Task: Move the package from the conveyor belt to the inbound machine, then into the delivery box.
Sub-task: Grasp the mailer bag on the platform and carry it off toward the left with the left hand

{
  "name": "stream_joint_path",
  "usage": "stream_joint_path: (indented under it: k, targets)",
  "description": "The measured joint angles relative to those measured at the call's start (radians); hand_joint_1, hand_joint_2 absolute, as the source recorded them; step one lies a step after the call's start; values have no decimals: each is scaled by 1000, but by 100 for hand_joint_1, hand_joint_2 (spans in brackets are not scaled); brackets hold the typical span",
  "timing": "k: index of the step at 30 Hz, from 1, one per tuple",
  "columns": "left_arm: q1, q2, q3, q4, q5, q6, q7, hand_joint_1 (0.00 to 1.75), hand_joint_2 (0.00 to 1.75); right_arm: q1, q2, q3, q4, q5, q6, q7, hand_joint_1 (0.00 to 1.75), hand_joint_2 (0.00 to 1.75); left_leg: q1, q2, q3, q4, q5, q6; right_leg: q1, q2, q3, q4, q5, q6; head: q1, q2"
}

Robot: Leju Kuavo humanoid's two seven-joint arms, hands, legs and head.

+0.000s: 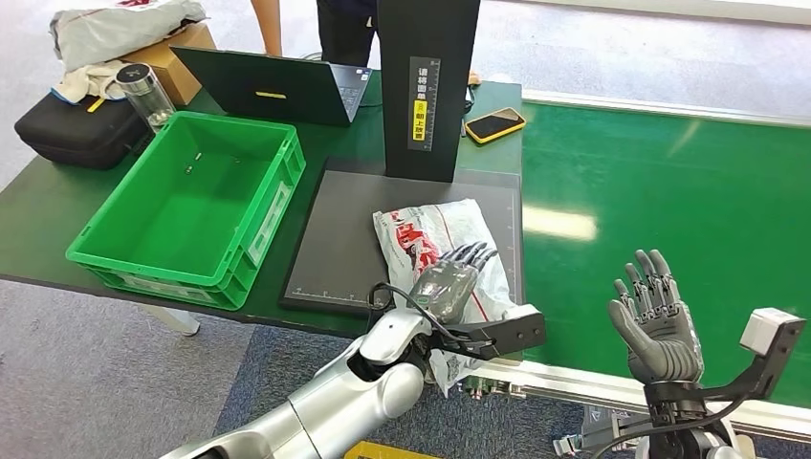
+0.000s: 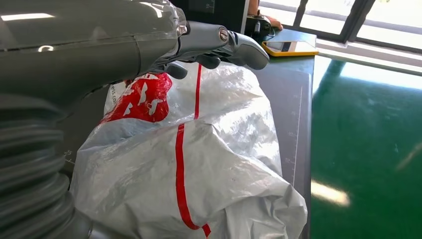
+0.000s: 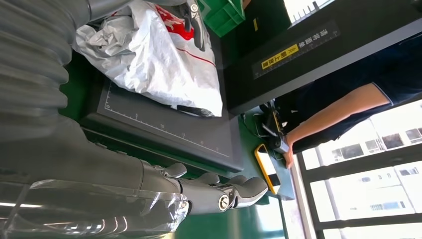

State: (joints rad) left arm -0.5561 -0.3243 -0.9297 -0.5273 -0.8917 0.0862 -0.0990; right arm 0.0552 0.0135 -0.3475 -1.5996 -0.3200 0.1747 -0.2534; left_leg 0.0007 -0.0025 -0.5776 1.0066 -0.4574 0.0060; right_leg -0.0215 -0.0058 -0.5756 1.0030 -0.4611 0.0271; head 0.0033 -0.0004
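The package (image 1: 432, 239), a crumpled white plastic bag with red print, lies on the black flat plate (image 1: 330, 239) of the inbound machine, in front of its black upright tower (image 1: 427, 86). My left hand (image 1: 451, 280) lies over the package's near end with its fingers stretched out, not closed around it. In the left wrist view the fingers (image 2: 219, 45) stand straight just above the bag (image 2: 214, 149). My right hand (image 1: 655, 320) is held up open and empty over the green conveyor belt (image 1: 669, 201). The right wrist view shows the package (image 3: 154, 55) on the plate.
A green delivery box (image 1: 191, 206) stands empty left of the plate. Behind it are a laptop (image 1: 277, 86), a black case (image 1: 76, 129), a bottle (image 1: 145, 93) and a cardboard box (image 1: 177, 57). A yellow-cased phone (image 1: 493, 123) lies right of the tower. A person (image 1: 335, 24) stands behind the table.
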Motion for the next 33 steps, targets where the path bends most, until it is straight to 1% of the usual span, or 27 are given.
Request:
stream_joint_path:
  k: [1, 4, 5, 27, 33]
  targets:
    - [0, 0, 0, 2, -1, 1, -1, 3, 175, -3, -1, 2, 2, 0, 0, 0, 0, 175, 0, 0, 0, 0, 0, 0, 0, 0, 0, 0, 0, 0, 0, 0]
    - [1, 0, 0, 7, -1, 4, -2, 134, 175, -10, -3, 10, 6, 1, 0, -1, 0, 175, 0, 0, 0, 0, 0, 0, 0, 0, 0, 0, 0, 0, 0, 0]
    - [1, 0, 0, 9, -2, 5, -3, 175, 175, -13, -4, 12, 8, 2, -1, -1, 0, 175, 0, 0, 0, 0, 0, 0, 0, 0, 0, 0, 0, 0, 0, 0]
    - [3, -1, 0, 22, -15, -7, -9, 175, 175, -19, -5, 16, 8, 3, -10, -1, 0, 175, 0, 0, 0, 0, 0, 0, 0, 0, 0, 0, 0, 0, 0, 0]
    - [3, -3, 0, 21, -10, 3, -22, 175, 175, -16, -5, 14, 1, 3, -9, -2, 0, 175, 0, 0, 0, 0, 0, 0, 0, 0, 0, 0, 0, 0, 0, 0]
